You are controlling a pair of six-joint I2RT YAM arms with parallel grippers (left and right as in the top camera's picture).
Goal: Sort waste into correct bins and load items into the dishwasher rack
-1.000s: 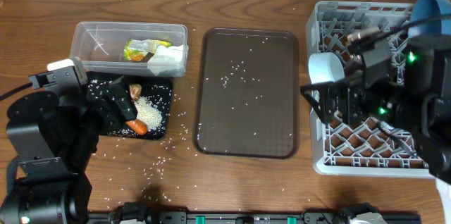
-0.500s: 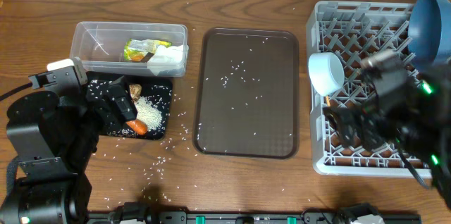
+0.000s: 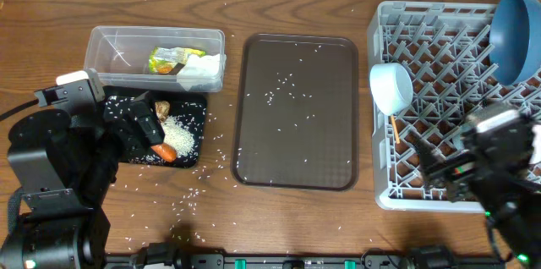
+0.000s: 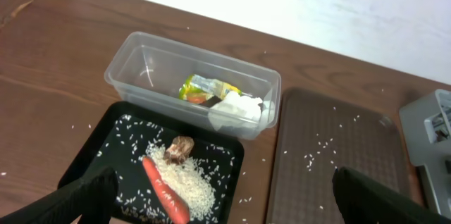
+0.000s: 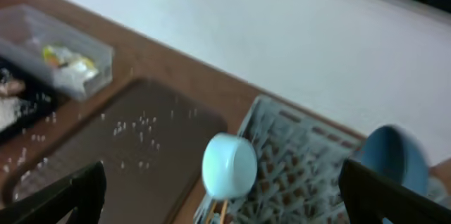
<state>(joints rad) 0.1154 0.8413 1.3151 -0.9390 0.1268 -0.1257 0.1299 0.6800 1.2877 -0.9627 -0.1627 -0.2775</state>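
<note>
The clear tub [image 3: 118, 49] holds a yellow-green wrapper [image 3: 173, 58] and a white tissue [image 3: 201, 68]. In front of it, the black tray [image 3: 193, 108] carries an orange carrot [image 4: 165, 192], a brown lump [image 4: 180, 149] and a heap of rice [image 4: 190, 185]. My left gripper [image 4: 232, 206] hangs open above this tray's near end with nothing in it. In the grey rack [image 3: 439, 57] a white bowl [image 3: 391, 85] lies on its side at the left edge. A dark-blue plate [image 3: 516, 25] stands at the back right. My right gripper [image 5: 229, 203] is open and empty over the rack's front.
A brown serving tray [image 3: 296, 146] lies in the middle with rice grains scattered on it. More grains are strewn on the wood around the black tray. Thin tan sticks [image 3: 394, 129] poke from the rack below the bowl.
The right arm has drawn back from over the middle of the rack to its front right corner, uncovering the bowl and plate. The left arm has not moved.
</note>
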